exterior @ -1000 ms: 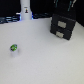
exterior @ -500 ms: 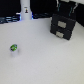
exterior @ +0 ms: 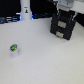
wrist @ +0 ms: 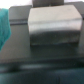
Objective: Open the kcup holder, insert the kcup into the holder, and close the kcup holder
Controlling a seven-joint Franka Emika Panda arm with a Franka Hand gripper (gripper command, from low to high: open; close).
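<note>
The kcup holder (exterior: 63, 26) is a black box of two stacked drawers at the exterior view's far right, and both drawers look shut. My gripper (exterior: 66, 10) hangs just above and behind its top; the picture is too coarse to show how its jaws stand. The kcup (exterior: 14, 48), a tiny pod with a green top, sits alone on the white table at the exterior view's left, far from the gripper. The wrist view is blurred: a grey boxy face (wrist: 54, 29) fills its middle, and one finger's teal pad shows at the left edge.
A tall white bottle-like thing (exterior: 25, 11) stands at the back of the table (exterior: 45, 60), left of the holder. A teal finger pad shows at the edge of the wrist view. Dark background lies behind the table.
</note>
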